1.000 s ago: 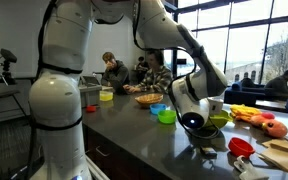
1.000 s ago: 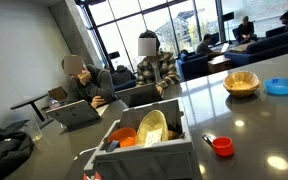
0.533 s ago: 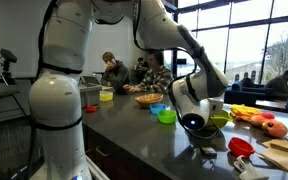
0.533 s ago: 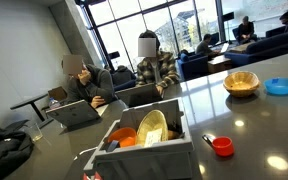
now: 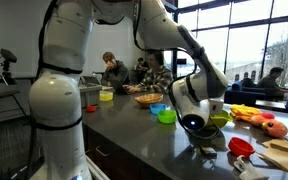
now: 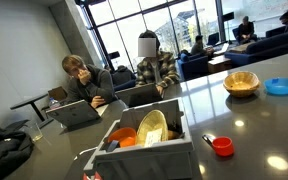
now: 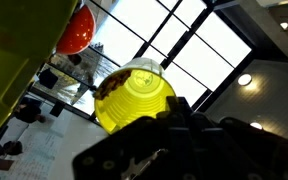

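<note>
From where I stand I count two wicker baskets, one blue bowl, one small red cup and one grey bin. There are two green bowls and one red bowl as well, over by the one robot arm. Two laptops stand open, with two people seated at them.

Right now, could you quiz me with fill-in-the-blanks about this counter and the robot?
The wicker basket outside the grey bin stands beside a ____ bowl. The robot's arm is ____, its hand black. The seated people work at ____. Near the grey bin lies a small ____ cup.
Missing words: blue; white; laptops; red.
</note>
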Robot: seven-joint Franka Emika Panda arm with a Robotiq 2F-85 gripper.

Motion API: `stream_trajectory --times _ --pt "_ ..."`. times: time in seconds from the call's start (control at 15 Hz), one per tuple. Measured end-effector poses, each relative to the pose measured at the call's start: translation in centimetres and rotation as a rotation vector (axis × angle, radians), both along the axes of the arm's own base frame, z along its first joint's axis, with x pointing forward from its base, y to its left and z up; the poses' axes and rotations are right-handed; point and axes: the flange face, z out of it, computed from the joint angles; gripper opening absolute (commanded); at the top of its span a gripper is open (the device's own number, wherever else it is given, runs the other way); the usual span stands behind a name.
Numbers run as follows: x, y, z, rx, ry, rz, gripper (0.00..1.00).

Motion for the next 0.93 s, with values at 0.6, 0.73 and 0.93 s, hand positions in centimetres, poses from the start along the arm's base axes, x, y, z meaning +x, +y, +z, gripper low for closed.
stream_trajectory --times 0.6,0.73,0.93 --pt "0.07 -0.32 0.12 0.017 -0.022 -0.034 0.01" --pt "0.07 -0.33 0.11 0.018 -0.023 -0.036 0.01" --pt "0.07 -0.33 0.1 0.018 -0.023 -0.036 0.01"
